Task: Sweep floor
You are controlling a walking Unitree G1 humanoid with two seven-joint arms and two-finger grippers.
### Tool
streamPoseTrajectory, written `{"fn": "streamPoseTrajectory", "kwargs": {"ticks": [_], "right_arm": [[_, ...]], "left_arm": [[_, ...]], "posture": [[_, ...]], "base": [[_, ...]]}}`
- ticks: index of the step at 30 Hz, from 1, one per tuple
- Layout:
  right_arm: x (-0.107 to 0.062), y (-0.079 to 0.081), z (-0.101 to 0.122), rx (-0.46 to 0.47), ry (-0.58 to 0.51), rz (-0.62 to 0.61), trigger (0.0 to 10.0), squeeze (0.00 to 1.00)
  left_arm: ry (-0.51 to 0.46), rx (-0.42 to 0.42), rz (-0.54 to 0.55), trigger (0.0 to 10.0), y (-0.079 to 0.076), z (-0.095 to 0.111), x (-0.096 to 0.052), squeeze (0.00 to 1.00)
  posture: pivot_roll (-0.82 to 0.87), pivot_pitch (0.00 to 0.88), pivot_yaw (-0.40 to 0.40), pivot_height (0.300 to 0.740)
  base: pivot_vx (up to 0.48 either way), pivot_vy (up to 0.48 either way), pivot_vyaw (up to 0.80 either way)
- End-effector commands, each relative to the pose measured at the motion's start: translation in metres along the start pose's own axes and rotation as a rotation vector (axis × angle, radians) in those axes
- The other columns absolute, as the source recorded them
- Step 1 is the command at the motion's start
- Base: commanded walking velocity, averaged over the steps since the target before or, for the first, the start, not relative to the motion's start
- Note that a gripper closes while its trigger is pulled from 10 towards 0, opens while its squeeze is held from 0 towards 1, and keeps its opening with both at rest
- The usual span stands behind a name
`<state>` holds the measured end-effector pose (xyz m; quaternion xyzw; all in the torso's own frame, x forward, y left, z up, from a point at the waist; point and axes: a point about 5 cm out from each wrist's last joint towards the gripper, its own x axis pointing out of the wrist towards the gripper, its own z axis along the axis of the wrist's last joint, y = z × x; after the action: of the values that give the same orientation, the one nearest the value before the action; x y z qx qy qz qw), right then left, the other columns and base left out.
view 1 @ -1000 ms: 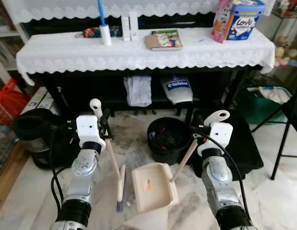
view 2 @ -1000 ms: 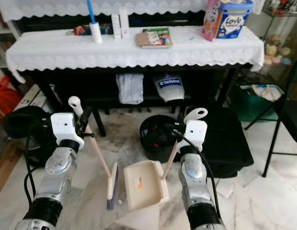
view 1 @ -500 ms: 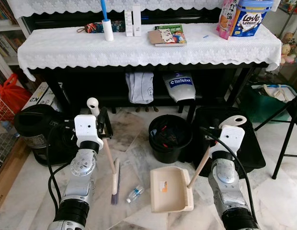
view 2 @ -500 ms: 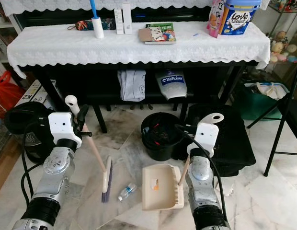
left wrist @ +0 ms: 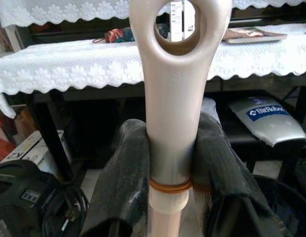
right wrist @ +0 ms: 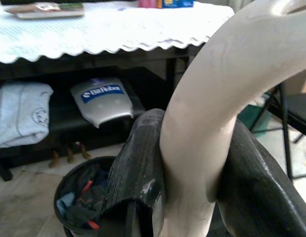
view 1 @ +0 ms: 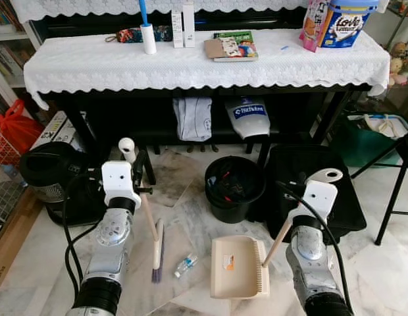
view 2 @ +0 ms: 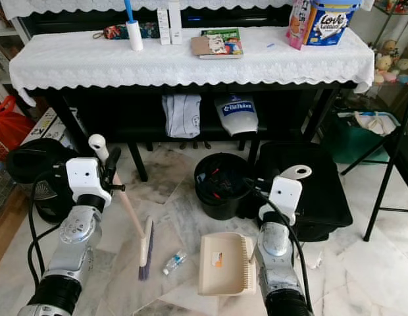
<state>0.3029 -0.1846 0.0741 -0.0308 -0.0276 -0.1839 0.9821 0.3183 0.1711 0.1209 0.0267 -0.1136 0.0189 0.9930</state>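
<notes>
Lying on the floor between brush [view 1: 156, 250] and dustpan [view 1: 235, 266], the small bottle [view 1: 185, 264] sits just right of the bristles, nearer your left gripper [left wrist: 170, 168], clenched on the brush handle; your right gripper [right wrist: 190, 170] grips the dustpan's handle.

**Both arms forward, each clamped on a handle**

The two silver arms reach forward and down, side by side and well apart. The left gripper [left wrist: 170, 163] has its two black fingers [left wrist: 124, 173] pressed against either side of the broom handle [left wrist: 172, 123], just below the looped end. The right gripper [right wrist: 192, 163] grips the dustpan handle [right wrist: 212, 98] the same way (its fingers [right wrist: 138, 163] wrap the curved top part). The left wrist [view 1: 120, 186] sits slightly higher than the right wrist [view 1: 318, 199].
</notes>
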Motion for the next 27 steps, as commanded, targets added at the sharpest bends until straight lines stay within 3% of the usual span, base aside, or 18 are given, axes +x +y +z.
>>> {"fn": "streamPoseTrajectory", "kwargs": {"ticks": [1,11,27], "right_arm": [[-0.002,-0.002,0.0,0.004,-0.016,-0.021,10.0,0.0],[-0.005,-0.011,-0.003,-0.003,-0.019,-0.062,10.0,0.0],[-0.005,-0.011,-0.002,-0.03,-0.06,-0.037,10.0,0.0]], "left_arm": [[-0.028,0.029,0.0,10.0,0.004,0.004,0.0,0.0],[-0.017,0.032,0.013,10.0,0.009,0.002,-0.005,0.0],[-0.006,0.031,0.026,10.0,0.014,0.0,-0.014,0.0]], "posture": [[0.01,0.122,0.055,0.74],[0.02,0.151,0.065,0.74],[0.03,0.196,0.066,0.74]], "base": [[0.0,0.0,0.0],[0.0,0.0,0.0],[0.0,0.0,0.0]]}}
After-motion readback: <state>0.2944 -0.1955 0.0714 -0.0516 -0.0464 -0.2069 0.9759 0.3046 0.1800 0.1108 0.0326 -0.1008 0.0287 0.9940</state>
